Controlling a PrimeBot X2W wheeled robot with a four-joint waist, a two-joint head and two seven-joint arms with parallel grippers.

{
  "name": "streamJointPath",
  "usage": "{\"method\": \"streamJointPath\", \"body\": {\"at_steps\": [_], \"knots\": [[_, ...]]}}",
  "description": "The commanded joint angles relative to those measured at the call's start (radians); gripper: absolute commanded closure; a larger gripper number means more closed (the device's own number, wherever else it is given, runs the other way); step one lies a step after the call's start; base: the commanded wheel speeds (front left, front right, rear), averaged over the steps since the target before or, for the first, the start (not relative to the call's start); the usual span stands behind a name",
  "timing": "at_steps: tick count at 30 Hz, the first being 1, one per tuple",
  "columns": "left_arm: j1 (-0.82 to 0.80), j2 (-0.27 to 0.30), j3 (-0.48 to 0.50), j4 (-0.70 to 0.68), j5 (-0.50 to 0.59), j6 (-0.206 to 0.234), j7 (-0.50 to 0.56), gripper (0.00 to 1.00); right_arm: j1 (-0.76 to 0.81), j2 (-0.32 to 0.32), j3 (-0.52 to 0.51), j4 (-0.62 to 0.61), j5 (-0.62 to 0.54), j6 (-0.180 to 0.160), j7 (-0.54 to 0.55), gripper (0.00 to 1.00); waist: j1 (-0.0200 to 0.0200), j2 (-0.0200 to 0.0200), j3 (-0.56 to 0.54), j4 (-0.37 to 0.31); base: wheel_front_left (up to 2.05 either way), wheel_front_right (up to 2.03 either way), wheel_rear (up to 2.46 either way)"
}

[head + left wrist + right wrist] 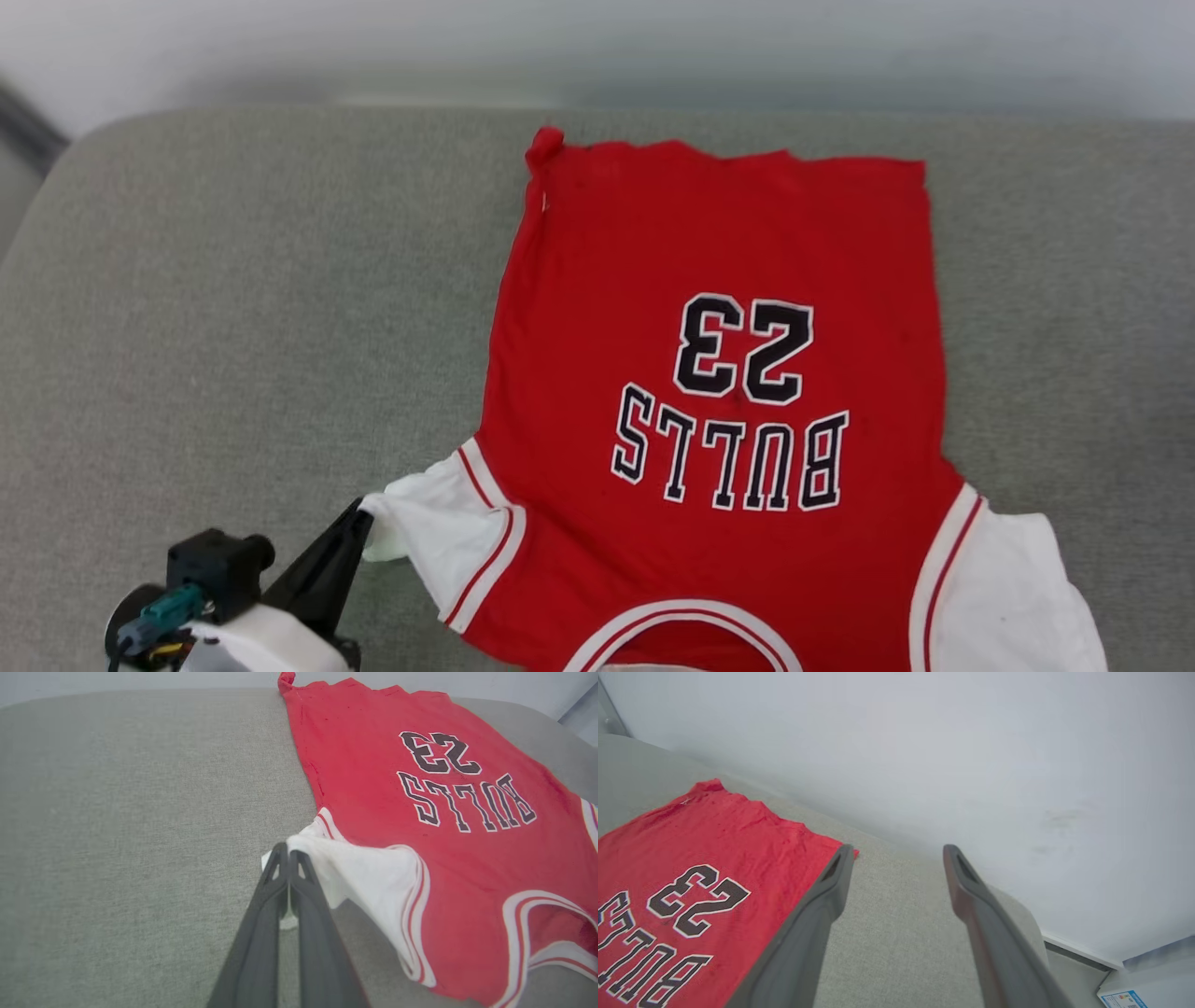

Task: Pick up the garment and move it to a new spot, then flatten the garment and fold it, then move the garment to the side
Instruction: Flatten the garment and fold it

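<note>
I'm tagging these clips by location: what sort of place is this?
Probably an indoor room, perhaps a living space: the red Bulls jersey lies on a grey upholstered cushion in front of a plain pale wall.

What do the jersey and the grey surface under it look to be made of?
The garment: thin matte knit fabric, perhaps polyester or cotton; the hem wrinkles softly and the white sleeve drapes limply where the left gripper pinches it. The grey surface: matte woven upholstery cloth, going by its fine heathered weave and rounded, cushion-like corner.
</note>
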Motion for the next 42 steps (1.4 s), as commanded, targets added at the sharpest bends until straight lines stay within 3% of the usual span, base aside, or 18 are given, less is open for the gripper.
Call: {"method": "streamJointPath", "body": {"at_steps": [1, 5, 9, 10, 14, 17, 26, 35, 36, 42], "knots": [[-0.031, -0.010, 0.005, -0.017, 0.017, 0.003, -0.002, 1.00, -0.098, -0.011, 0.016, 0.021, -0.006, -0.001, 0.056, 0.00, -0.0001, 0.0000, 0.086, 0.046, 0.00, 0.00, 0.00], [-0.082, -0.031, 0.006, -0.043, 0.056, -0.002, -0.002, 1.00, -0.342, -0.020, 0.086, 0.109, 0.003, -0.001, 0.235, 0.00, -0.0001, 0.0000, 0.169, 0.083, 0.00, 0.00, 0.00], [-0.123, -0.049, 0.008, -0.058, 0.093, -0.003, -0.002, 1.00, -0.548, 0.012, 0.173, 0.213, 0.030, -0.001, 0.444, 0.00, -0.0001, 0.0000, 0.245, 0.116, 0.00, 0.00, 0.00], [-0.123, -0.049, 0.008, -0.058, 0.093, -0.003, -0.002, 1.00, -0.548, 0.012, 0.173, 0.213, 0.030, -0.001, 0.444, 0.00, -0.0001, 0.0000, 0.245, 0.116, 0.00, 0.00, 0.00], [-0.154, -0.062, 0.020, -0.079, 0.120, -0.003, -0.002, 1.00, -0.694, 0.043, 0.236, 0.304, 0.058, -0.001, 0.674, 0.00, -0.0001, 0.0000, 0.307, 0.143, 0.00, 0.00, 0.00], [-0.171, -0.074, 0.031, -0.099, 0.139, 0.000, -0.002, 1.00, -0.759, 0.053, 0.287, 0.347, 0.020, -0.001, 0.777, 0.00, -0.0001, 0.0000, 0.350, 0.162, 0.00, 0.00, 0.00], [-0.206, -0.101, 0.046, -0.140, 0.187, -0.011, -0.002, 1.00, -0.860, 0.110, 0.297, 0.465, -0.062, -0.001, 0.889, 0.00, -0.0001, 0.0000, 0.474, 0.213, 0.00, 0.00, 0.00], [-0.205, -0.120, 0.057, -0.130, 0.210, -0.022, -0.002, 1.00, -0.735, 0.133, 0.328, 0.523, -0.073, 0.000, 0.903, 0.02, -0.0001, 0.0000, 0.502, 0.219, 0.00, 0.00, 0.00], [-0.204, -0.120, 0.059, -0.128, 0.209, -0.022, -0.002, 1.00, -0.731, 0.126, 0.335, 0.514, -0.071, 0.000, 0.902, 1.00, -0.0001, 0.0000, 0.499, 0.217, 0.00, 0.00, 0.00], [-0.182, -0.123, 0.062, -0.116, 0.209, -0.019, -0.002, 1.00, -0.765, 0.124, 0.301, 0.497, -0.062, -0.001, 0.816, 1.00, -0.0001, 0.0000, 0.433, 0.194, 0.00, 0.00, 0.00]]}}
